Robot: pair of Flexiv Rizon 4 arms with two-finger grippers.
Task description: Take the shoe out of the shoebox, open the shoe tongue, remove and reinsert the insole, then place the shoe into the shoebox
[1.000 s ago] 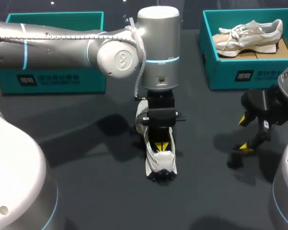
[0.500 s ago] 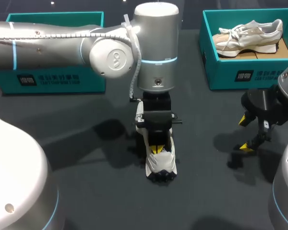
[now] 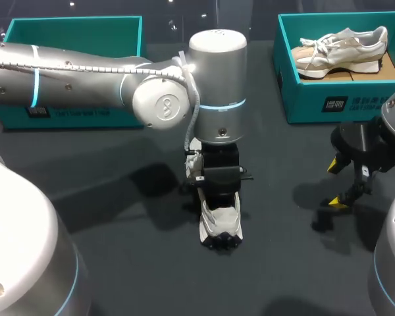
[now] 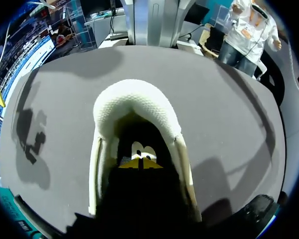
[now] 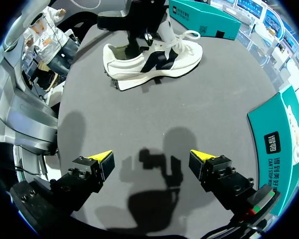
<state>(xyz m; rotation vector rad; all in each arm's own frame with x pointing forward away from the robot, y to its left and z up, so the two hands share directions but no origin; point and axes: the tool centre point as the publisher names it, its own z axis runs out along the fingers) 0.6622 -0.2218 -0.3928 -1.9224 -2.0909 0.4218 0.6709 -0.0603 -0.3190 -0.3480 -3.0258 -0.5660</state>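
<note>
While the desk (image 3: 118, 263) is carrying everything, the left arm (image 3: 85, 72) is lying across it to the middle and the right arm (image 3: 392, 257) is hanging at the right side. At the far edge the left box (image 3: 72, 29) and the right box (image 3: 316, 99) are sitting, the latter holding a second shoe (image 3: 342, 46). The shoe (image 3: 221, 224) is standing on its sole mid-desk, well apart from both boxes. The left tool (image 4: 140, 163) is sitting down inside its opening, clenched. The right tool (image 5: 150, 155) is hovering released, fingers (image 5: 102, 157) spread wide, above bare desk.
</note>
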